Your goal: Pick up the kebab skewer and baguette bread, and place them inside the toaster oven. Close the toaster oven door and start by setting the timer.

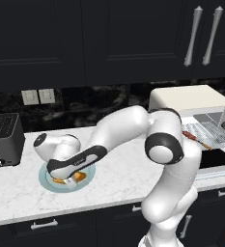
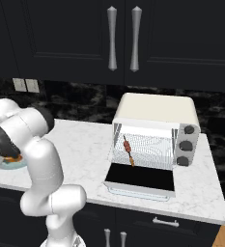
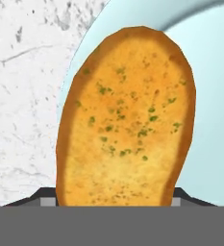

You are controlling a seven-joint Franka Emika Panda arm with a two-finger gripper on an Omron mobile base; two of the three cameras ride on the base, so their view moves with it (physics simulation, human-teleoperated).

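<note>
White arm bends low and leftward from its base, hand pressed down over the light-blue plate [image 1: 49, 182] near the surface's [image 1: 119, 178] front edge. Open marble lies between the plate and the toaster oven [image 2: 155, 120], whose door [image 2: 140, 179] lies flat open (kebab skewer [image 2: 129, 150] already on its rack). The fingers [image 3: 46, 196] flank the baguette bread [image 3: 128, 115] on the plate; whether they grip it, I cannot tell.

Landmark: toaster oven [image 2: 155, 128], on desk [image 2: 80, 144]. Its door [image 2: 140, 178] lies flat before it. Kebab skewer [image 2: 129, 150] in it, on rack. Plate [image 1: 47, 179] on desk well left of toaster oven, baguette bread [image 3: 128, 120] on plate, my tool [image 1: 71, 177] over it. Slot toaster [image 1: 4, 140] further left.
</note>
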